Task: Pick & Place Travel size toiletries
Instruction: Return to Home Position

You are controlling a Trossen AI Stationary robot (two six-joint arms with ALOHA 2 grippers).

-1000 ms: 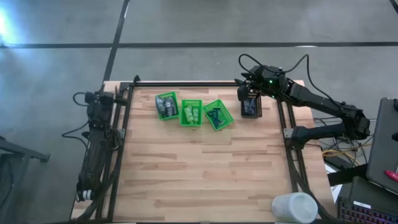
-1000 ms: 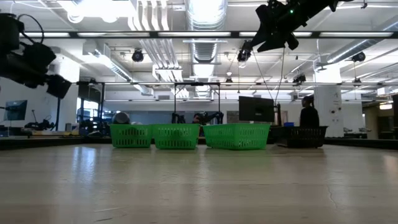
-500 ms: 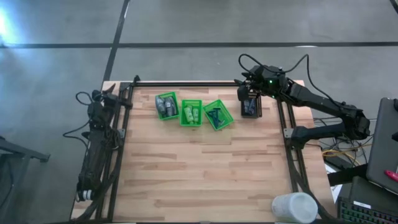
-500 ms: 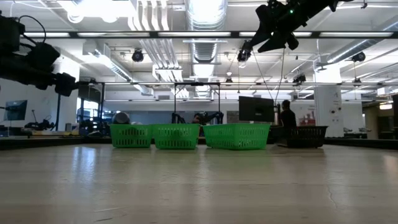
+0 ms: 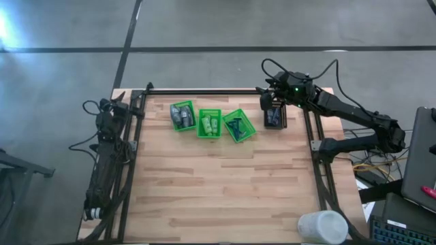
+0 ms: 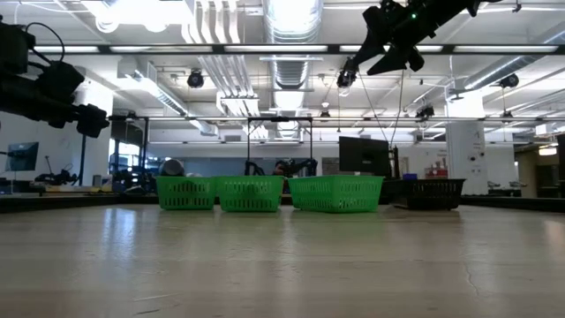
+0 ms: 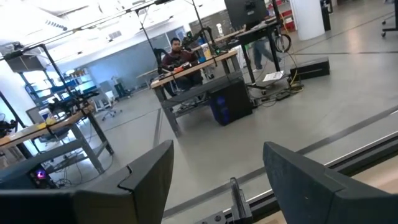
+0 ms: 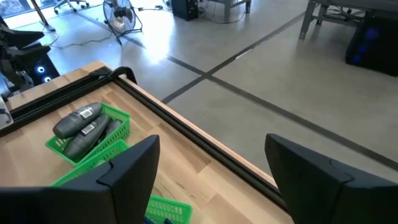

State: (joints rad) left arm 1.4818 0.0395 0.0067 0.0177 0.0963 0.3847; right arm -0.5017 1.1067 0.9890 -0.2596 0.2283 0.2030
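Observation:
Three green mesh baskets stand in a row near the table's far edge. One holds dark grey tubes (image 5: 182,116) (image 8: 84,127), the middle one green bottles (image 5: 208,124), the third black-and-green sticks (image 5: 237,126). A dark basket (image 5: 274,116) stands to their right. My right gripper (image 5: 271,94) (image 6: 386,40) (image 8: 214,180) hangs open, high over the far edge above the dark basket. My left gripper (image 5: 114,109) (image 6: 88,117) (image 7: 217,186) is open and raised at the table's left edge, facing the room beyond.
A big white cylinder (image 5: 321,226) sits at the table's near right corner. A dark rail frame (image 5: 204,92) runs along the far and side edges. Bare wood (image 5: 218,190) fills the middle and near half. A person (image 7: 177,53) sits at a desk far behind.
My left gripper has swung a little toward the table's right and turned, then held still. My right arm has kept still. In the low view, a person walking in the room behind has passed out of sight.

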